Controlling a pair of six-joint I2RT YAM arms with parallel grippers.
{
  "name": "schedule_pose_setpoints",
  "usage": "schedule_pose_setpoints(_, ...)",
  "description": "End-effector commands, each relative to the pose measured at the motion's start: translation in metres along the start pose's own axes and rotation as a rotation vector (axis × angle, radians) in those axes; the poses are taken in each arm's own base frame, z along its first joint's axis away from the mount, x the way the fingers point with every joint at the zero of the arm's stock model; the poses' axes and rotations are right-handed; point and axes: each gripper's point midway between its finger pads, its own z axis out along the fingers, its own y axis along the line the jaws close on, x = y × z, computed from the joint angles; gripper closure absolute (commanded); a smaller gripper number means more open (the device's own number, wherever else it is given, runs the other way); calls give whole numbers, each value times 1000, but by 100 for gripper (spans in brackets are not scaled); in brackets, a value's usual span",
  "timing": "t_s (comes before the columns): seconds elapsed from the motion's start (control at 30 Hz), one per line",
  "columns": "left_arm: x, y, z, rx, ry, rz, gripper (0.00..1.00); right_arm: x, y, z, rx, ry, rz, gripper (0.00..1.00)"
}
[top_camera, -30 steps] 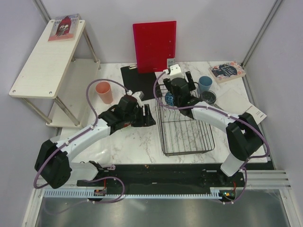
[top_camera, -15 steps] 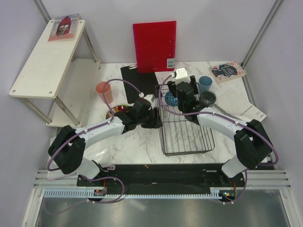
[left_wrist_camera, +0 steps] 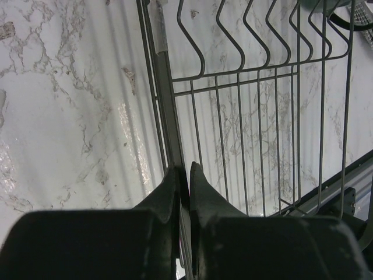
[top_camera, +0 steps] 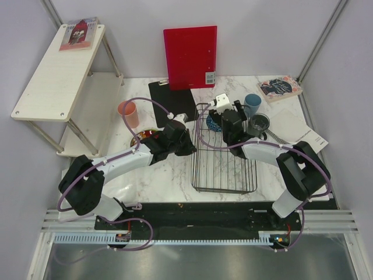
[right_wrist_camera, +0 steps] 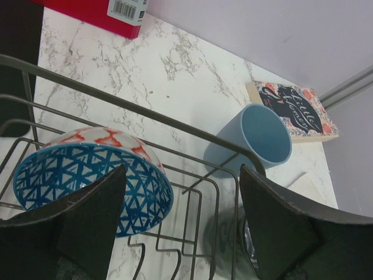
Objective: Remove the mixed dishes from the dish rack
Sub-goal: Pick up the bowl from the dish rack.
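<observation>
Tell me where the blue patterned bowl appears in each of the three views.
Top external: blue patterned bowl at the dish rack's far end.
Left wrist: no bowl to see.
Right wrist: blue patterned bowl lower left, inside the rack.
Shared landmark: the dish rack, in all three views.

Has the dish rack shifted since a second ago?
Yes: judged against the black rail, the dish rack's near end has swung left; the left hand is shut on its rim.

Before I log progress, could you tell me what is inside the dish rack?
Only a blue patterned bowl shows inside the dish rack, at its far end; the other slots look bare. The right arm covers part of that end, so anything beneath it is hidden.
</observation>
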Motion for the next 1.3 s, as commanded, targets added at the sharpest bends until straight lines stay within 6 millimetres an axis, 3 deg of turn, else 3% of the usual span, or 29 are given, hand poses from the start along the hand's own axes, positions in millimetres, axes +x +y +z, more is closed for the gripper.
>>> schedule_pose_setpoints(0.0,-4,-4,-2,10,-19,95,98,-23,4,15,-41,-63,29,16)
schedule_pose_setpoints(0.33,-3,-2,-1,-4,-16,76,98,-7,8,19,-41,12,99,25)
schedule_pose_setpoints(0.67,-3,-3,1,-4,-14,44,98,21,20,28,-34,77,44,43)
schedule_pose_setpoints(0.93,-1,-7,6,9,-3,20,98,26,23,35,-16,69,52,71)
schedule_pose_setpoints(1.07,-3,-9,6,16,-6,15,98,18,17,35,11,53,51,78)
schedule_pose_setpoints(1.1,-3,-10,7,15,-6,14,98,16,15,35,17,48,51,82)
schedule_pose_setpoints(1.17,-4,-9,7,15,-8,8,98,10,11,34,34,24,45,100)
schedule_pose_setpoints(1.27,-3,-11,9,21,-5,-3,98,9,7,31,79,4,28,100)
